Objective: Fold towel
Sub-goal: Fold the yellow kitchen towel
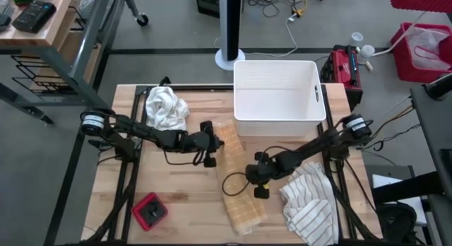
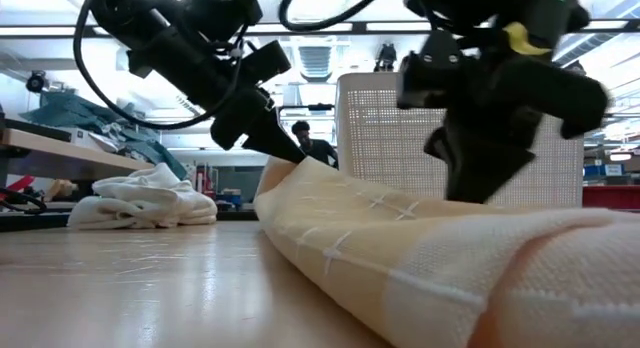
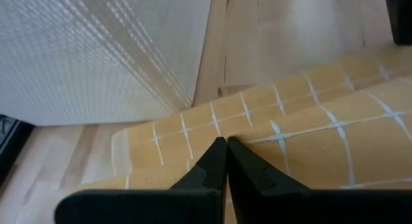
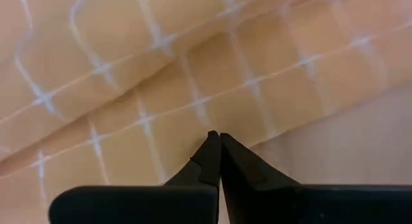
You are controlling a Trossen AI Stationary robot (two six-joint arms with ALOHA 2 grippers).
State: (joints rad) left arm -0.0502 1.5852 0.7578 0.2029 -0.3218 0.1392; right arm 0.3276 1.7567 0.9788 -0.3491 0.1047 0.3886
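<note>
The yellow checked towel, a long strip mid-worktop, is held by the clenched left hand and clenched right hand.

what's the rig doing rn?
Both arms are working on the yellow checked towel, which lies as a long strip down the middle of the table. The left gripper is shut at the towel's end near the white bin; the right gripper is shut at its mid-section. Two other cloths lie aside.
</note>
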